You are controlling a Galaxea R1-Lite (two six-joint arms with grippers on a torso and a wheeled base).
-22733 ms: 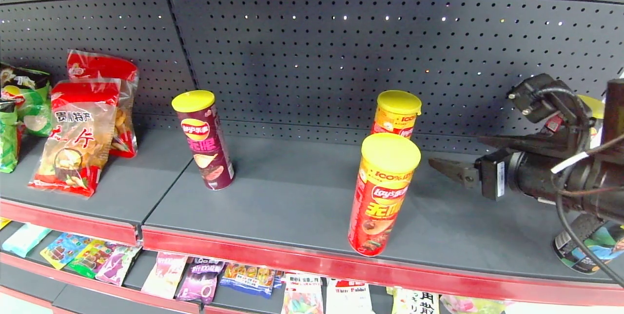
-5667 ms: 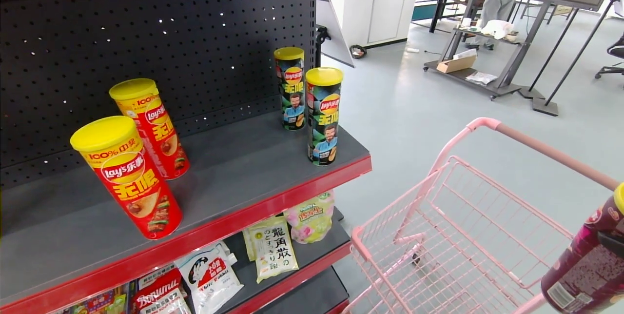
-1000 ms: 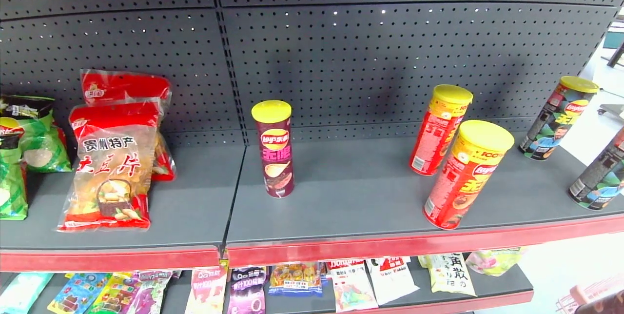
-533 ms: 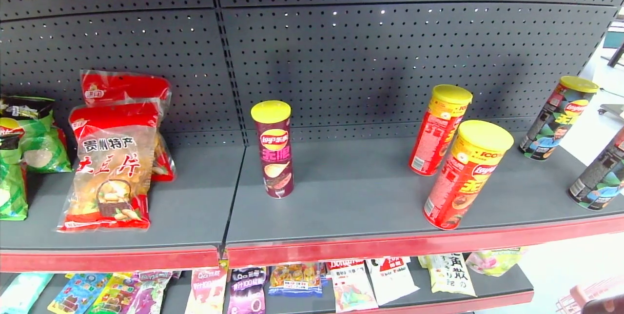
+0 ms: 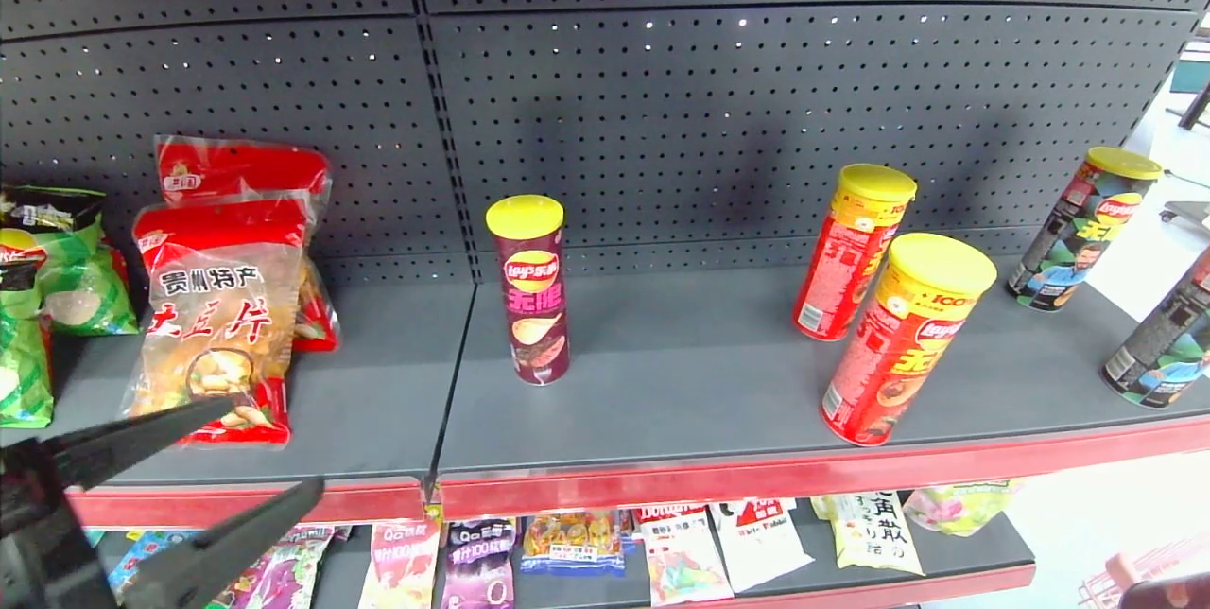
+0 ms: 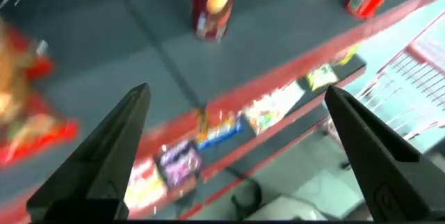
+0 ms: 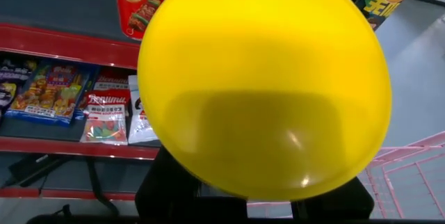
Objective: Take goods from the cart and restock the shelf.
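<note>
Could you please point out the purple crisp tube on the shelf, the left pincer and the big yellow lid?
Purple cardboard crisp tube (image 5: 531, 292): head view, its label.
Left pincer (image 6: 236, 90): left wrist view, midway between fingertips.
Round yellow plastic lid (image 7: 264, 85): right wrist view, its top face.

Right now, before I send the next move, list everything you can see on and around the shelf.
purple can: one, purple with a yellow lid, upright mid upper shelf
red cans: two, red with yellow lids, right of it, one behind the other
dark cans: two, dark green-black, shelf's right end
red snack bags: two, left section, one behind the other
green bags: at least two, far left
small packets: many, mixed colours, lower shelf
shelf: grey deck, red front edge
cart: pink wire, low right
held can: one, yellow lid, in the right gripper
left gripper: open, before the left section's front edge
right gripper: shut on the held can
</note>
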